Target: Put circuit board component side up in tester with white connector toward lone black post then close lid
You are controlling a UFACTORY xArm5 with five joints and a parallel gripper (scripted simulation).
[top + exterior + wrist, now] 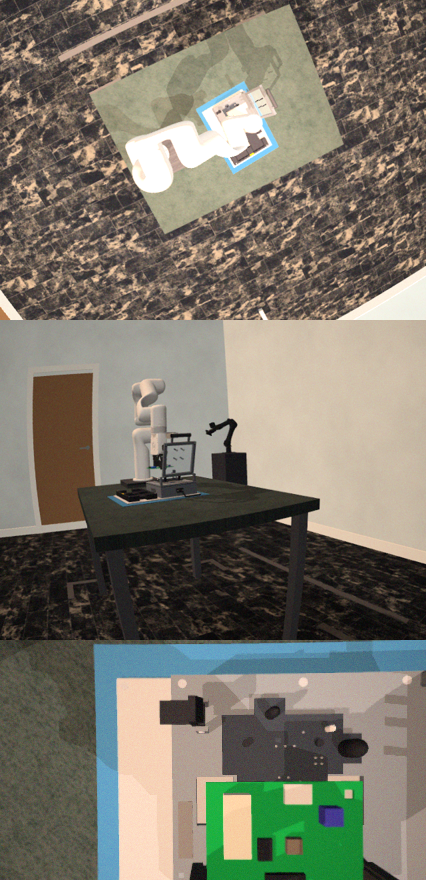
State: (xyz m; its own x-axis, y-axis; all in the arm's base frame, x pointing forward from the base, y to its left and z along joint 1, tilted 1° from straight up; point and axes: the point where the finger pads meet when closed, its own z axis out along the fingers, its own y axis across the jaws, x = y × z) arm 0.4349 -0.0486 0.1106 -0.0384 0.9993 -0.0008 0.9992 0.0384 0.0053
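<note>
- Now the gripper (286,875) has its fingers set wide, pinching the circuit board (285,832) by its two side edges; only the dark finger tips show at the bottom of the wrist view.
- The board hangs level and component side up, off the tray (249,151) and above the near edge of the tester (385,705). It partly covers the tester's grey deck but is only partly over the dark nest (260,742).
- A long pale block (237,826) on the board is probably the white connector. It lies toward the side of the tester where a black block (181,711) stands alone, so the heading looks about right, though I cannot be sure that block is the lone post.
- One pale pin (330,728) shows in the nest; the second I cannot pick out.
- The lid (178,456) stands upright at the back of the tester, open and unlatched.
- Done: the board is lifted and carried to the tester. Left: centre it over the nest, lower it onto the pins, let go, and close the lid.
- The tester and tray sit on a blue mat (107,790).
- No brand, label or writing is legible anywhere.
</note>
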